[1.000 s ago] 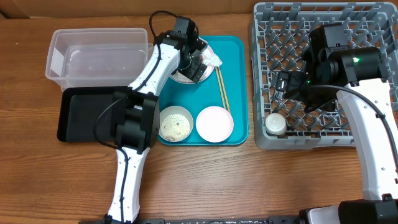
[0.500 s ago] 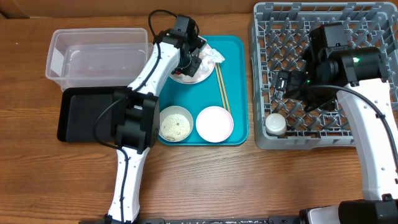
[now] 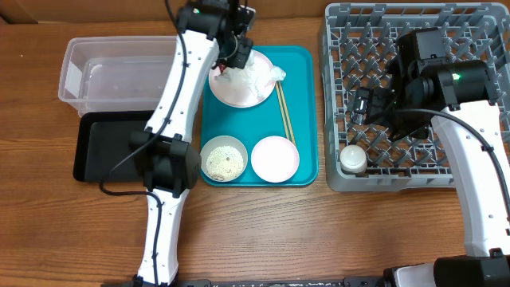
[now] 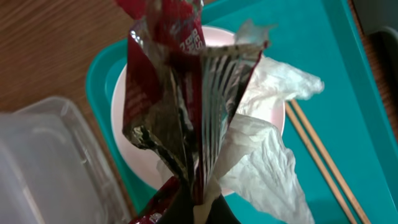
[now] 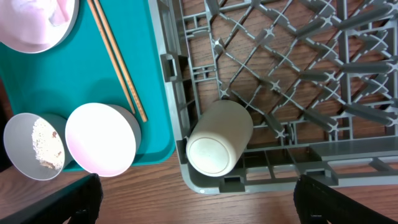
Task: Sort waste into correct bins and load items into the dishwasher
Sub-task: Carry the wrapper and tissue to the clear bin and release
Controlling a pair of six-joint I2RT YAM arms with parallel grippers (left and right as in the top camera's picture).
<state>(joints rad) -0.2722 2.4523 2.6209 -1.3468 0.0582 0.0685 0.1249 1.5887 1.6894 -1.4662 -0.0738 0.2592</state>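
My left gripper (image 4: 202, 208) is shut on the crinkled red-and-silver wrapper (image 4: 168, 106) and holds it up above the pale plate (image 3: 239, 94). The white napkin (image 4: 267, 143) lies spread on that plate, one fold reaching up to the jaws. The chopsticks (image 3: 285, 112) rest on the teal tray, to the right of the plate. A bowl with rice grains (image 3: 224, 159) and an empty bowl (image 3: 275, 158) stand at the tray's front. The cup (image 5: 221, 137) stands upside down in the grey rack (image 3: 414, 48). Over the rack's front left my right gripper (image 3: 370, 108) stands open and empty.
The clear tub (image 3: 119, 72) stands left of the teal tray (image 3: 307, 171), with the black tray (image 3: 111, 147) in front of it. The left arm reaches from the front edge across the black tray's right side. Bare wood lies in front of the rack.
The left gripper has shut on the wrapper and lifted it off the plate, moving back and slightly left. The napkin has been pulled open. The right arm has not moved.
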